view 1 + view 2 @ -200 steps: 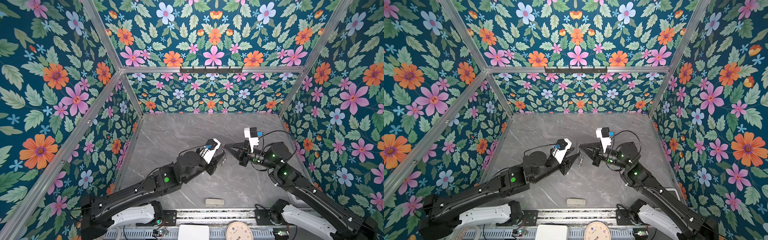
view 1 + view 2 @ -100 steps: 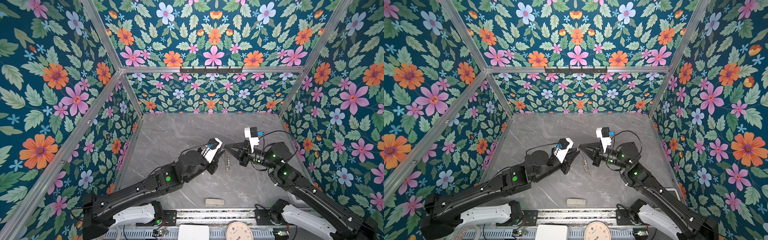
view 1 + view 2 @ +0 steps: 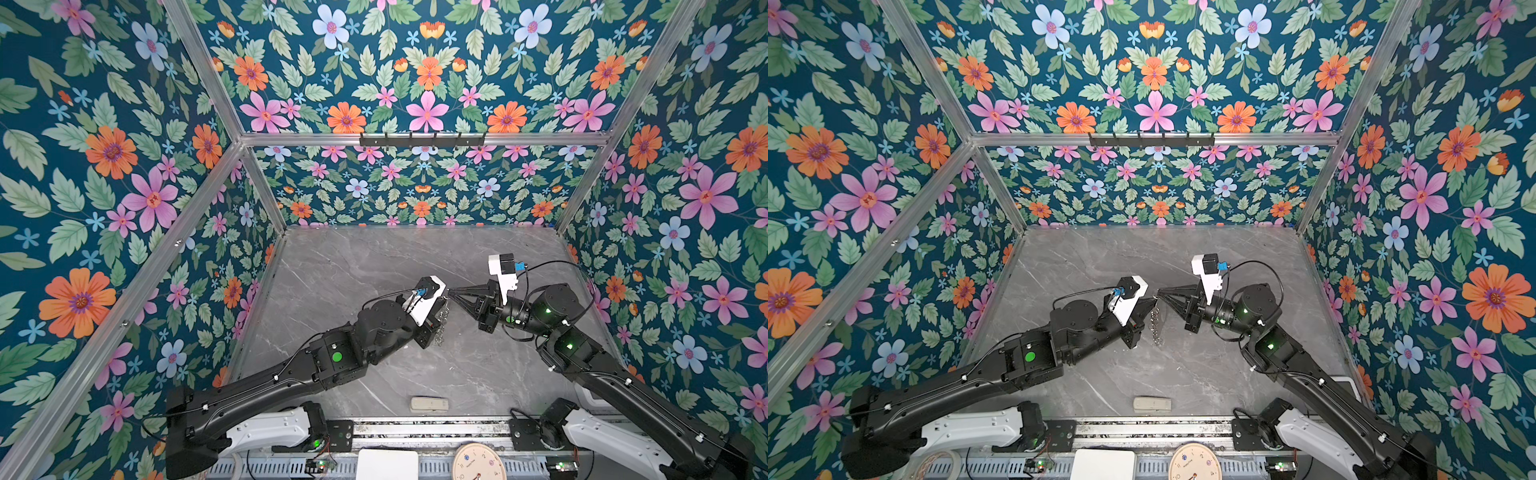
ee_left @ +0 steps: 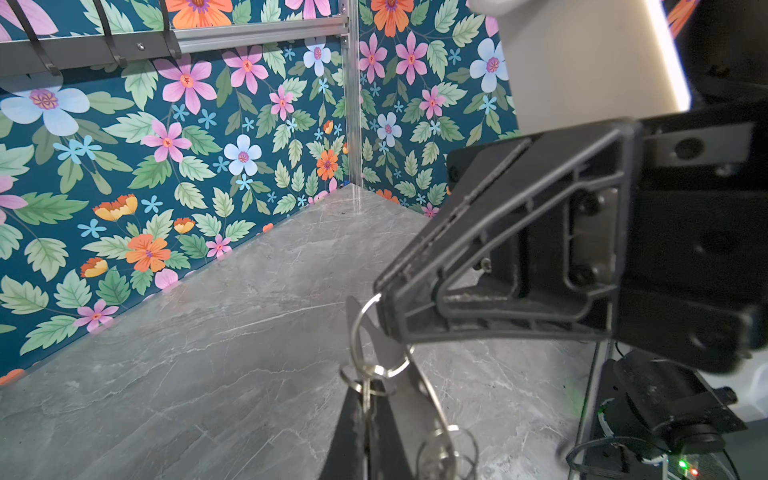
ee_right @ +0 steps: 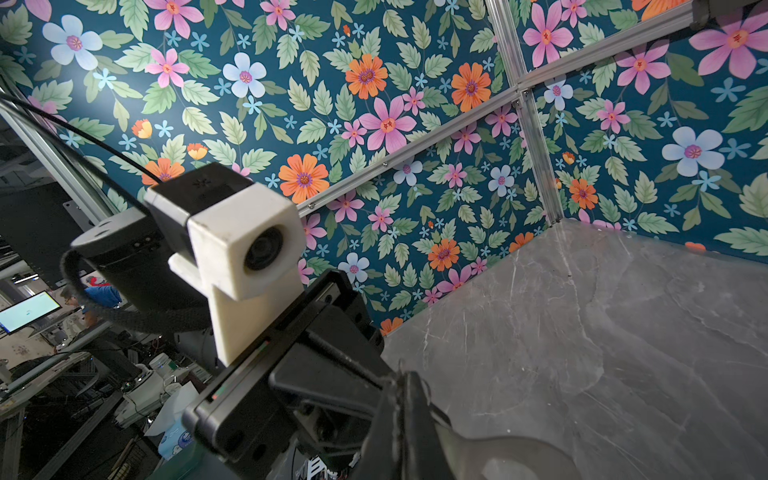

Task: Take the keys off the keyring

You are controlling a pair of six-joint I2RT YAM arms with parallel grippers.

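Left pincer (image 4: pixel 368 409): fingers together, clamped on a thin silver piece seen edge-on, seemingly one of the keys (image 4: pixel 365 395). The fingers run off the edge of the left wrist view. In the top left view the wrist camera partly covers them.
Right pincer (image 4: pixel 384 301): fingers together, the tip pinching the rim of the keyring (image 4: pixel 353 336). It meets the left pincer nearly tip to tip, raised above the surface (image 3: pixel 374 270).
Keyring: its large ring is held in the air between the two tips, with a smaller ring hanging from it.
Chain (image 3: pixel 1156 328): dangles straight down below the tips. It is thin and hard to trace in both top views, and its links are blurred in the left wrist view.
Keys: on the ring. A flat silver blade crosses behind it, but where one key ends and the other begins cannot be told.
Grey band (image 5: pixel 498 457): a blurred curve beside the right pincer's fingers, cut off by the frame edge. What it joins cannot be told.
Block (image 3: pixel 429 404): pale beige, lying flat at the near edge of the surface, well apart from both pincers.
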